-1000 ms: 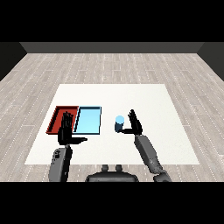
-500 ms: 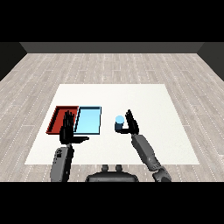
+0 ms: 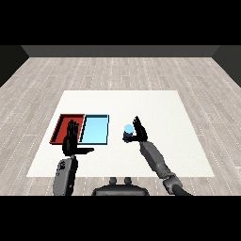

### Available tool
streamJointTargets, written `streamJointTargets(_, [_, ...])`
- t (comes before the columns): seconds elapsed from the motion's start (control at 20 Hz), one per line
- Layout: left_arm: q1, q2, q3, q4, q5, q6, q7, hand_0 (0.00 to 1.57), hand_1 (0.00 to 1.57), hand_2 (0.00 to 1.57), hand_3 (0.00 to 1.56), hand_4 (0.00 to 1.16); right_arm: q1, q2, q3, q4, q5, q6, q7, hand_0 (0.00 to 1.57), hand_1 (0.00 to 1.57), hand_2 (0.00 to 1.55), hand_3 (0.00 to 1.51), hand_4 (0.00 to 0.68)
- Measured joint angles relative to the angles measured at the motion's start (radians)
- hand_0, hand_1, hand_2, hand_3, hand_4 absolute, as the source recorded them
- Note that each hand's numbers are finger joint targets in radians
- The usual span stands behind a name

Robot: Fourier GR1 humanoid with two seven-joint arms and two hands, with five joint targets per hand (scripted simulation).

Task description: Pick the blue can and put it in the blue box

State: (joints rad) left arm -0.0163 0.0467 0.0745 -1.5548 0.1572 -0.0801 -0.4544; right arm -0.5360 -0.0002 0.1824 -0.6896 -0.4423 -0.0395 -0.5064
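Can [image 3: 127, 132], blue with a pale top, stands upright on the white bench [image 3: 155, 108], to the right of the blue tray [image 3: 94, 129] and apart from it. It is not yet in the tray, and nothing shows it lifted: its base seems to rest on the bench surface.

The right hand [image 3: 138, 131] is just beside the can on its right. Its fingers point upward and look mostly straight, while the thumb reaches toward the can's side. The hand seems to touch the can or be right at it, but the fingers are not wrapped round it, so I judge the grasp as not yet made. The hand holds nothing.

The left hand [image 3: 71, 141] hovers near the front edge of the red tray [image 3: 63, 128], overlapping its lower part in the view, fingers straight and thumb stuck out to the side. It has hold of nothing and plays no visible part in the task.

The red and blue trays lie side by side, touching, the red one on the left. Both appear to hold nothing.

As to progress, the reach looks done or nearly so. Closing round the can, lifting it, carrying it left over the blue tray's right wall, and setting it down inside are all left to do. So the task stands at an early stage, with the picking itself only about to begin.
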Motion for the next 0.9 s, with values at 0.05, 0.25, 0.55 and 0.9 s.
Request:
streamJointTargets(0.05, [-0.006,-0.005,-0.004,-0.006,-0.002,0.009,0.010,0.00,0.00,0.00,0.00,0.00,0.003,0.000,0.007,-0.016,-0.002,-0.009,0.011,0.00,0.00,0.00,0.00,0.000])
streamJointTargets(0.25, [0.001,-0.005,0.000,-0.011,0.000,0.009,0.005,0.00,0.00,0.00,0.00,0.00,-0.029,0.000,0.037,0.039,-0.037,-0.015,-0.019,0.00,0.00,0.00,0.00,0.000])
streamJointTargets(0.55, [0.023,-0.001,0.001,-0.011,0.002,-0.005,-0.011,0.00,0.00,0.00,0.00,0.00,-0.094,0.000,0.087,0.131,-0.093,-0.021,-0.051,0.00,0.00,0.00,0.00,0.000])
streamJointTargets(0.9, [0.011,-0.002,0.003,-0.032,0.010,0.002,0.018,0.00,0.00,0.00,0.00,0.00,-0.165,0.000,0.112,0.223,-0.162,-0.017,-0.079,0.00,0.00,0.38,0.00,0.000])
